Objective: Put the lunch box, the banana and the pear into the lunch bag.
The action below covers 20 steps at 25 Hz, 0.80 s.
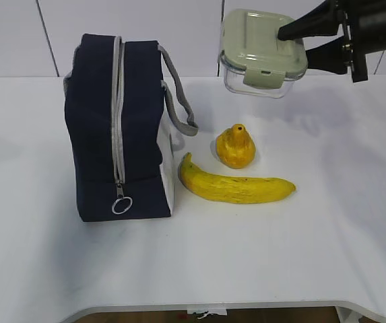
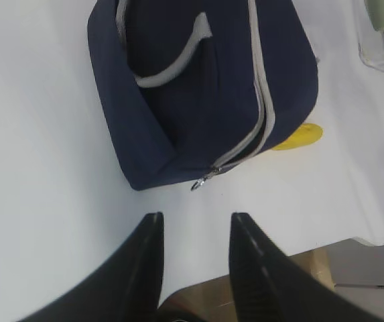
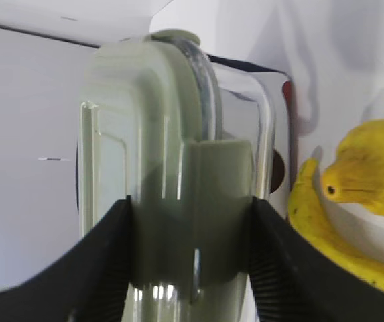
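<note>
Nearest, one white table (image 1: 327, 256), bare along its front edge.

One lunch bag (image 1: 105, 134): navy, upright on the left, grey zipper open down its near face, ring pull (image 1: 121, 204) hanging low. My left gripper (image 2: 193, 235) hovers above the table just short of the bag's zipper end, jaws partly apart, holding nothing.

One banana (image 1: 236, 186): lying flat right of the bag, curved, its near tip close to the bag's white side panel.

One pear (image 1: 235, 146): upright just behind the banana, touching or nearly touching it.

One lunch box (image 1: 263, 54): farthest back, lifted clear of the table, tilted, green lid toward the camera. My right gripper (image 1: 294, 44) clamps it at its right end, one finger on the lid, the other against the clear side.
</note>
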Each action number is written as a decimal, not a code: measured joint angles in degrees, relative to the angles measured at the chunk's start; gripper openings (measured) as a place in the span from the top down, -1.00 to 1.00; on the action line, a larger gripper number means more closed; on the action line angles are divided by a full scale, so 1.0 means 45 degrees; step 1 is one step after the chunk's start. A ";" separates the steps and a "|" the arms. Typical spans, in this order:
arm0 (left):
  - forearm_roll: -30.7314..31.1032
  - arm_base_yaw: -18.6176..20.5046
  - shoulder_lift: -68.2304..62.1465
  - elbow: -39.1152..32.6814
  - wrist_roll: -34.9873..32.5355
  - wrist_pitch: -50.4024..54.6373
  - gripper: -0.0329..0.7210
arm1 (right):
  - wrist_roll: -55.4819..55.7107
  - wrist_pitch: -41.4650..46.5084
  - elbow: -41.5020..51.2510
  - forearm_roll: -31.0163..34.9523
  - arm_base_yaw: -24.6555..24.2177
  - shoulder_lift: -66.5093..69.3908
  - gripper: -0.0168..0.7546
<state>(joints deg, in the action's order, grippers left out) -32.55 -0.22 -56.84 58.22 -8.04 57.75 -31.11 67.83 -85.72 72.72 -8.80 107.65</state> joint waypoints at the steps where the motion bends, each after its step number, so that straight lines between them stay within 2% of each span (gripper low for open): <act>1: -0.0128 0.0000 -0.0621 0.0343 -0.0228 0.0026 0.18 | 0.0000 0.0000 0.0000 0.0030 0.0153 0.0000 0.02; 6: -0.0999 0.0000 -0.3401 0.2109 -0.1232 0.0234 0.03 | 0.0000 0.0000 -0.0805 0.0036 0.0958 0.0000 0.02; 14: -0.3102 0.0000 -0.6715 0.4122 -0.2859 0.0808 0.01 | 0.0000 -0.0017 -0.2153 0.0214 0.1927 0.0000 0.02; 20: -0.4321 0.0000 -0.8389 0.4726 -0.3642 0.1475 0.01 | 0.0000 -0.1108 -0.2171 0.0428 0.2491 0.0000 0.02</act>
<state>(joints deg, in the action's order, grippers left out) -51.99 -0.22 -94.59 79.49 -24.43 64.39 -31.11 62.85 -95.49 74.64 2.40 107.65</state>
